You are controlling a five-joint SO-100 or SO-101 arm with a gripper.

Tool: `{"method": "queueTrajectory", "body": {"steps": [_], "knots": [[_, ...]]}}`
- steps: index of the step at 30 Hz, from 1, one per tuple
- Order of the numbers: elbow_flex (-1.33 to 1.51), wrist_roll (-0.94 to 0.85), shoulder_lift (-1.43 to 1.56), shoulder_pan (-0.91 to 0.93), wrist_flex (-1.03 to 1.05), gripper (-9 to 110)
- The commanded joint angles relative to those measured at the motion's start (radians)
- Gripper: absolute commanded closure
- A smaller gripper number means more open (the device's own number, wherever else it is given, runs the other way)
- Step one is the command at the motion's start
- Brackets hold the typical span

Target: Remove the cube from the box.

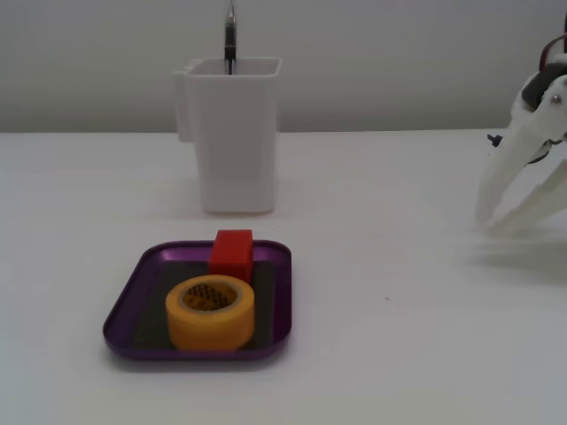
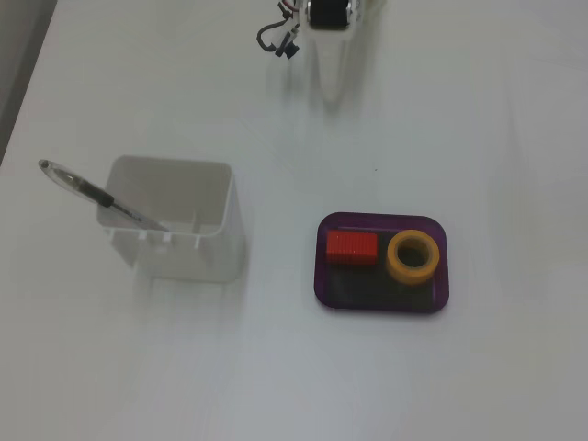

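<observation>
The red cube (image 1: pixel 231 253) stands in the purple box (image 1: pixel 124 310), at its back in a fixed view, next to a yellow tape roll (image 1: pixel 210 311). In another fixed view the cube (image 2: pixel 352 247) lies in the left part of the box (image 2: pixel 381 304), with the roll (image 2: pixel 412 257) to its right. My gripper (image 1: pixel 489 224) is far off at the right edge, low over the table, its fingertips together and empty. From above, the gripper (image 2: pixel 331 87) shows at the top edge, pointing toward the box.
A tall white container (image 1: pixel 232 133) with a pen (image 2: pixel 101 199) in it stands behind the box. A small dark cable connector sits on my gripper's wrist.
</observation>
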Motion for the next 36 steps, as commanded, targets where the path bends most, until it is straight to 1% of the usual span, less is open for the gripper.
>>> {"method": "queueTrajectory", "body": {"steps": [1,24,30,36], "knots": [[0.006,0.015,0.091,-0.008,-0.009,102],[-0.014,0.008,0.091,-0.008,-0.014,102],[-0.16,0.005,0.083,0.003,-0.13,102],[-0.273,-0.026,0.058,-0.003,-0.137,101]]}}
